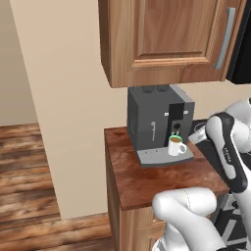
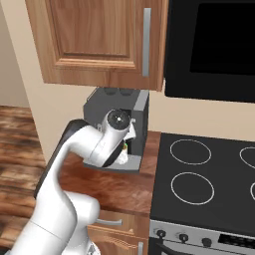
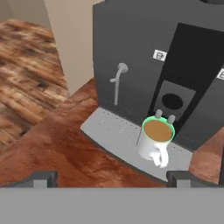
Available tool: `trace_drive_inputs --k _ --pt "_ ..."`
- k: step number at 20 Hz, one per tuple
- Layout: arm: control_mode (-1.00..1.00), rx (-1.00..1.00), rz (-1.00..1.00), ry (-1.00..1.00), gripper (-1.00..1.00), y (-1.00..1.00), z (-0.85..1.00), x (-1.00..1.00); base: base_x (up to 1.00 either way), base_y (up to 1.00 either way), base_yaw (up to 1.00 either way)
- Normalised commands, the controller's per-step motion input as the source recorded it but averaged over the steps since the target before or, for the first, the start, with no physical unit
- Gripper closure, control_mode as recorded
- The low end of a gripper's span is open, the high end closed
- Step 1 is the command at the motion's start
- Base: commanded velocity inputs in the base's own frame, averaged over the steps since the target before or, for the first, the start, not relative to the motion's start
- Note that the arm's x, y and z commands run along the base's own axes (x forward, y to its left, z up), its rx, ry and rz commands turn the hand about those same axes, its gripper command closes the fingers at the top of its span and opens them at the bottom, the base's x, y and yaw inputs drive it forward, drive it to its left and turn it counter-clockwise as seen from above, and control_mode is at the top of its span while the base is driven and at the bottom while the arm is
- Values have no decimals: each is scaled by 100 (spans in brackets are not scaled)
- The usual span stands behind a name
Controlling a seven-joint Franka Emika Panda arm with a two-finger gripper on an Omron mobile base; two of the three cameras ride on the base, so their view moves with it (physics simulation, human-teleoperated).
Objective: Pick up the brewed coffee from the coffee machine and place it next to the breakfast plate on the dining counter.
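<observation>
The brewed coffee, a small white mug (image 1: 175,145) (image 3: 155,141) with a green rim and brown liquid, stands upright on the grey drip tray (image 1: 154,157) (image 3: 109,127) under the spout. The dark grey coffee machine (image 1: 152,120) (image 2: 99,107) (image 3: 131,52) sits at the back of a small brown cabinet top (image 1: 162,181). My gripper (image 3: 111,180) is open, its fingertips (image 3: 43,178) set wide apart, a short way in front of the mug and not touching it. In the right base view my arm hides part of the mug. The breakfast plate and dining counter are out of view.
A wooden wall cabinet (image 1: 166,39) (image 2: 99,40) hangs low above the machine. A beige wall (image 1: 63,98) stands to the left. A black stovetop (image 2: 209,179) adjoins on the right, under a black appliance (image 2: 214,45). Wood floor (image 3: 26,65) lies beyond the counter edge.
</observation>
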Motion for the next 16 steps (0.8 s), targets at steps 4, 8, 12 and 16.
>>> trace_drive_inputs --k 4,8,12,16 --pt "-100 1 28 -3 -100 -28 -41 0 0 0 0" --pt "-100 1 22 -11 -100 -5 -61 6 0 0 0" --pt "-100 4 16 -15 -100 0 -57 12 0 0 0" --pt "-100 8 9 -16 -100 -2 -41 19 0 0 0"
